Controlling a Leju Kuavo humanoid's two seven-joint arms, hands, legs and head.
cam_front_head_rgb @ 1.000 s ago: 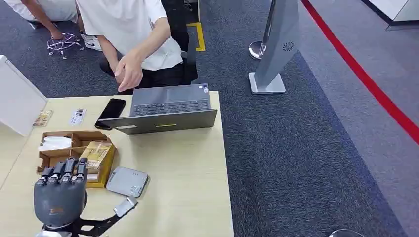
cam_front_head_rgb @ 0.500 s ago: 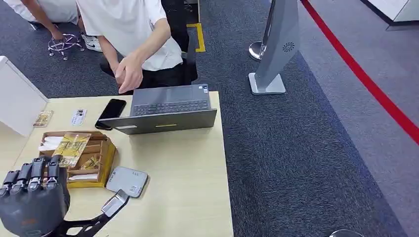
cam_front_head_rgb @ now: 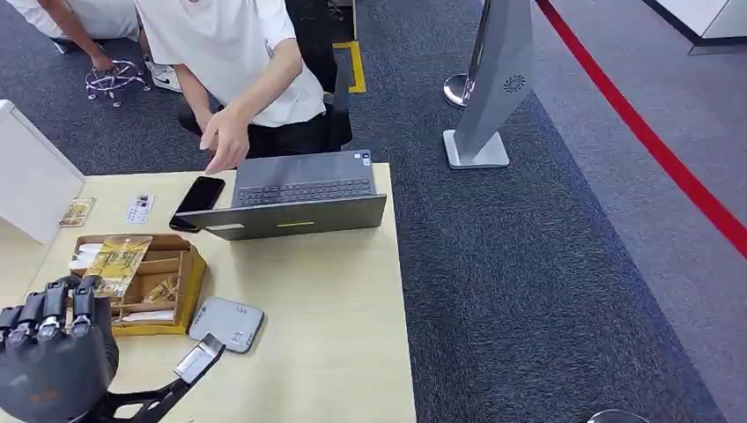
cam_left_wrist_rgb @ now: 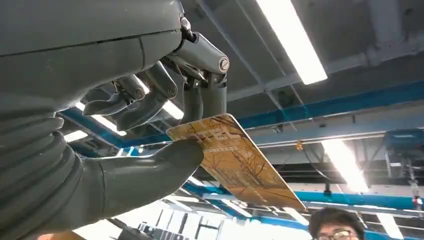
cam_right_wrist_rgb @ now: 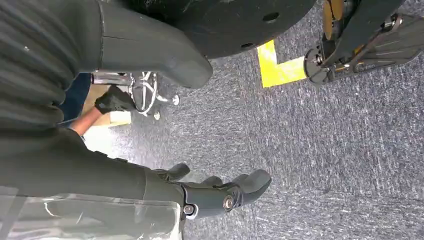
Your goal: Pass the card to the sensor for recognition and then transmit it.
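The card [cam_left_wrist_rgb: 235, 165], yellow with a printed tree pattern, is pinched at one end between the thumb and the dark fingers [cam_left_wrist_rgb: 202, 102] of the left hand [cam_front_head_rgb: 53, 352]; most of its length sticks out free. In the head view the card [cam_front_head_rgb: 119, 256] hangs above the wooden tray [cam_front_head_rgb: 181, 264], so it is to the left of the grey card sensor [cam_front_head_rgb: 227, 323], which lies flat on the desk [cam_front_head_rgb: 326, 308] just beside the tray.

The grip is only on the edge, so I think the card can turn or slip out when the hand swings toward the sensor. If it falls, it would probably land in the tray among the other cards there. The card also stands tilted; if it stays so over the sensor, the reading may fail.

Beyond the sensor stand a laptop [cam_front_head_rgb: 299, 198] and a black phone [cam_front_head_rgb: 198, 196], and a person's hand [cam_front_head_rgb: 225, 141] reaches over the laptop.

The right hand [cam_right_wrist_rgb: 220, 192] hangs over the carpet with loosely bent fingers and holds nothing.
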